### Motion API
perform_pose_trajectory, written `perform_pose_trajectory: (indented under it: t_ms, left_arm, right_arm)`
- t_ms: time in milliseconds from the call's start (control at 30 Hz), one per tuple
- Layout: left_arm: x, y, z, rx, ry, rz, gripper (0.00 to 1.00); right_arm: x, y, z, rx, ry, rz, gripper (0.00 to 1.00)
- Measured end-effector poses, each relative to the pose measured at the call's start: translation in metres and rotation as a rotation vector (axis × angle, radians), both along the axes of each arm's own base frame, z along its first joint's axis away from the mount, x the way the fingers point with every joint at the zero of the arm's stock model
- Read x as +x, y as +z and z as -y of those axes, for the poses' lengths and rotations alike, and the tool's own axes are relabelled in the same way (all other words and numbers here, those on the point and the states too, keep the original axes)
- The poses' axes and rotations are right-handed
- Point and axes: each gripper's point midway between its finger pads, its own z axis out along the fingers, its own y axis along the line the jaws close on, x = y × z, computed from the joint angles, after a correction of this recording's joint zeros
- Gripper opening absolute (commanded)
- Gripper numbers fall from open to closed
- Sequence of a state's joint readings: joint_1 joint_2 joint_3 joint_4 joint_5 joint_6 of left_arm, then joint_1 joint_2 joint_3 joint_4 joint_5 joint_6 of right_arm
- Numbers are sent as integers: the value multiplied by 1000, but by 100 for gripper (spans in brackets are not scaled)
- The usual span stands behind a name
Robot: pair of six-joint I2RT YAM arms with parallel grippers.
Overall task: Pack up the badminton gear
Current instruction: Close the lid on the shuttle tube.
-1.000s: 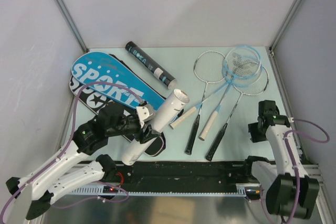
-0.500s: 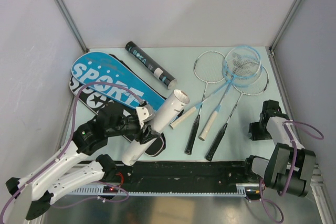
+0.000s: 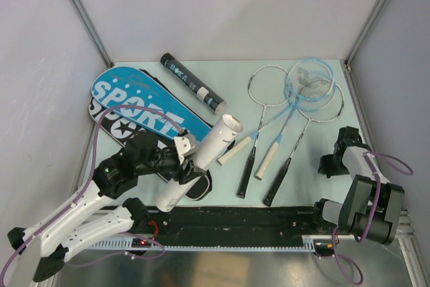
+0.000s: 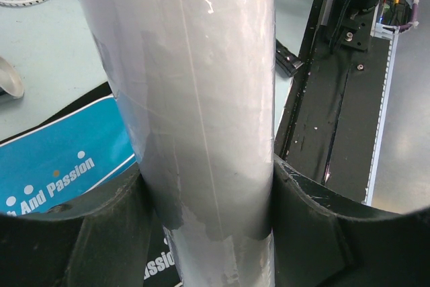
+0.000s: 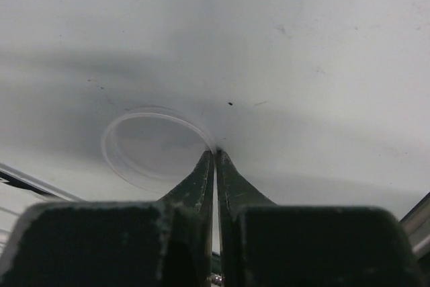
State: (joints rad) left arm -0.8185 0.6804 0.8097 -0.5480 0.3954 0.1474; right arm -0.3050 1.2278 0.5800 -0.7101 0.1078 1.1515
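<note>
While the left end effector clasps the tilted white tube, the right end effector is pinched shut on a clear lid near the right edge of the surface.

A black tube lies at the back of the pale green table. Left of the tube a black bag lies flat with a blue bag on top. Right of the tube lie the rackets, and far beyond them a clear round lid.
</note>
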Motion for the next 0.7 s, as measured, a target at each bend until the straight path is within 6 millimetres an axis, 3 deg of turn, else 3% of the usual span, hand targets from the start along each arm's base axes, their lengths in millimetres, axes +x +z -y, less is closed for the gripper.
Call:
perform_pose_trajectory:
  t_ms: [333, 500, 700]
  left_arm:
    - [0, -1, 0, 3, 0, -3, 52]
    - [1, -2, 1, 6, 0, -6, 52]
    - [1, -3, 1, 10, 0, -7, 51]
  right_arm:
    - [8, 10, 2, -38, 57, 88, 0]
    - [30, 48, 3, -95, 128, 294, 0]
    - [53, 102, -10, -140, 285, 563, 0]
